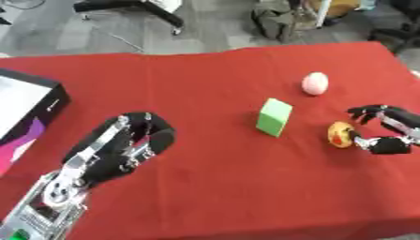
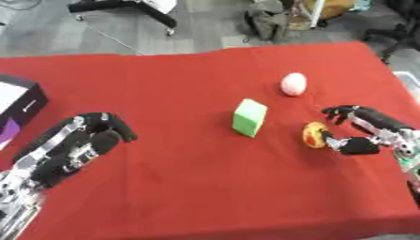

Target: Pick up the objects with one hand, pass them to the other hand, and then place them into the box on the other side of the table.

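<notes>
On the red desk (image 1: 205, 187), the robot's right hand (image 2: 361, 133) spreads its fingers beside a small orange-yellow object (image 2: 314, 135), seemingly touching but not yet grasping; it looks light, rounded, best pinched across its sides. The left hand (image 1: 123, 145) waits, fingers curled.

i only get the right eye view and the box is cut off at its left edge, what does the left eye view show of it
Observer: More of the box: a wide white top above a black side wall.
Operator: anything on the front besides the purple
Observer: Yes, a pink patch below the purple, at the lower corner.
Operator: is it fully in frame there
Observer: No, the view's left edge still crops it.
</notes>
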